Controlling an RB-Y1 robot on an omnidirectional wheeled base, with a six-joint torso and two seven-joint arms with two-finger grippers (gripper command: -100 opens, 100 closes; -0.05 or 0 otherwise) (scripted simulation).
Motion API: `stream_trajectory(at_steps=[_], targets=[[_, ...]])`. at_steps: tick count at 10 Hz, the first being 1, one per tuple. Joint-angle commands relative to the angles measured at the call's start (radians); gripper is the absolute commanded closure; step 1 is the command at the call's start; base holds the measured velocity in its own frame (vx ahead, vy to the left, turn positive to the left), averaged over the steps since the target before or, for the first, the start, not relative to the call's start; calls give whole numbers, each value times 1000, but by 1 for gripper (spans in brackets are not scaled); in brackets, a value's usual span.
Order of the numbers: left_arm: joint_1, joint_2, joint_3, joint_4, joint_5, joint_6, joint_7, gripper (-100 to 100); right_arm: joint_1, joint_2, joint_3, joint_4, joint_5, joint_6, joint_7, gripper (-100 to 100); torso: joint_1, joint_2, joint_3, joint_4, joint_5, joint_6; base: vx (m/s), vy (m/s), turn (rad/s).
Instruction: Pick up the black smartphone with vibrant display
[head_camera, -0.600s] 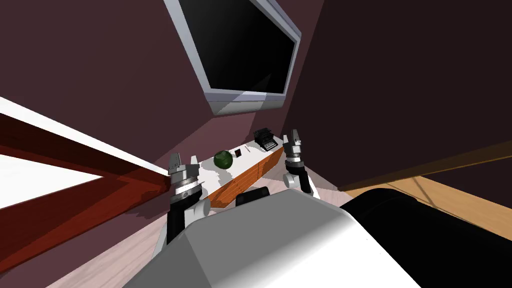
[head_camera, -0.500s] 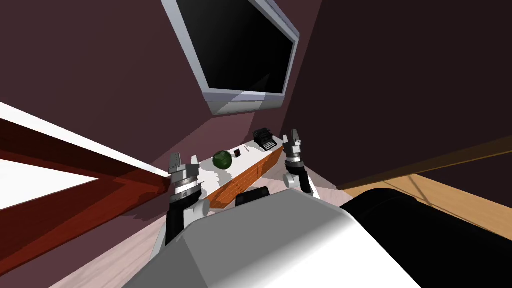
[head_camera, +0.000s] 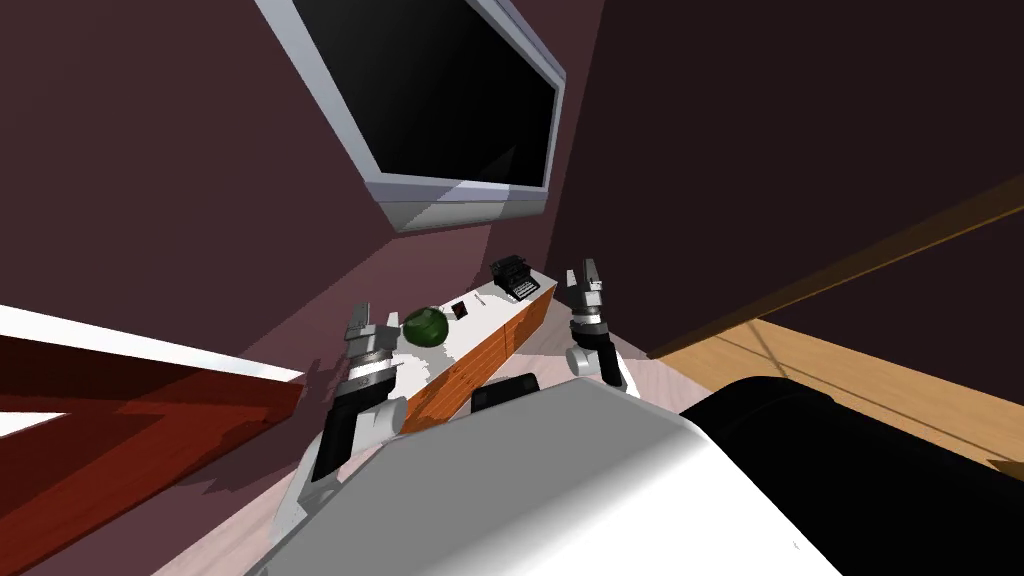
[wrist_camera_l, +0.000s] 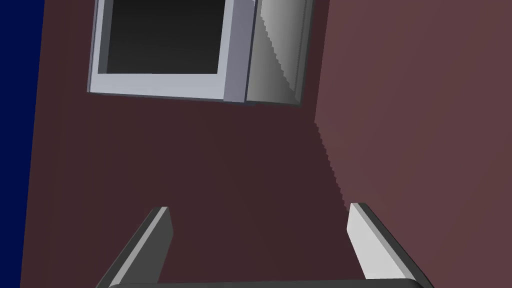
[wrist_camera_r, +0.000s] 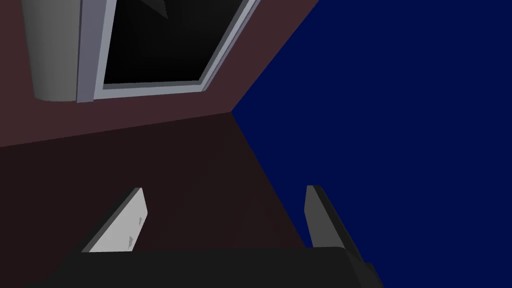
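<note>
The smartphone (head_camera: 459, 310) is a small black slab lying on the white top of a low sideboard (head_camera: 480, 352) with orange wood fronts, against the dark maroon wall. My left gripper (head_camera: 372, 320) is raised at the sideboard's near end, short of the phone, and its fingers (wrist_camera_l: 159, 235) stand open and bare. My right gripper (head_camera: 585, 276) is held up off the sideboard's right side, past its far end, also open with nothing between its fingers (wrist_camera_r: 125, 222).
A green round object (head_camera: 423, 326) sits between the left gripper and the phone. A black typewriter (head_camera: 515, 277) stands at the far end. A grey-framed dark screen (head_camera: 440, 100) hangs above. Red-brown furniture (head_camera: 150, 410) lies left, a black bulk (head_camera: 860, 450) right.
My head view has swung, so the sideboard, screen and red-brown furniture have shifted left. The left gripper now stands nearer the sideboard's near end. Both grippers stay open.
</note>
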Motion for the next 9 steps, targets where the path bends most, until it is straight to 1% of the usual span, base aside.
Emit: stream_trajectory(at_steps=[1, 2, 3, 4, 5, 6, 7, 8, 9], targets=[[-24, 50, 22, 32, 29, 50, 31, -100, 0, 0, 0, 0, 0, 0, 0, 0, 0, 0, 0, 0, 0, 0, -32, -108, -419], [-24, 51, 22, 32, 29, 65, 31, -100, 0, 0, 0, 0, 0, 0, 0, 0, -2, 0, 0, 0, 0, 0, -5, -68, -129], [-41, 84, 38, 57, 49, 102, 51, -100, 0, 0, 0, 0, 0, 0, 0, 0, 0, -1, -1, 0, 0, -1, 4, -53, -188], [-60, 116, 55, 83, 71, 134, 71, -100, 0, 0, 0, 0, 0, 0, 0, 0, 1, -2, -1, 0, 0, 0, -3, -79, -411], [-60, 116, 55, 84, 71, 155, 71, -100, 0, 0, 0, 0, 0, 0, 0, 0, 0, -2, -1, 0, 0, 0, 4, -59, -175], [-79, 149, 73, 114, 95, 188, 91, -100, 0, 0, 0, 0, 0, 0, 0, 0, 1, -2, -1, 0, 0, -1, 4, -61, -210], [-79, 149, 73, 114, 95, 205, 91, -100, 0, 0, 0, 0, 0, 0, 0, 0, 1, -2, -1, 0, 0, 0, 2, -43, -161], [-99, 183, 92, 148, 119, 240, 111, -100, 0, 0, 0, 0, 0, 0, 0, 0, 2, -2, -1, 0, 0, -1, 6, -50, -347], [-99, 183, 92, 148, 119, 258, 111, -100, 0, 0, 0, 0, 0, 0, 0, 0, 2, -2, -1, 0, 0, 0, 3, -40, -124]])
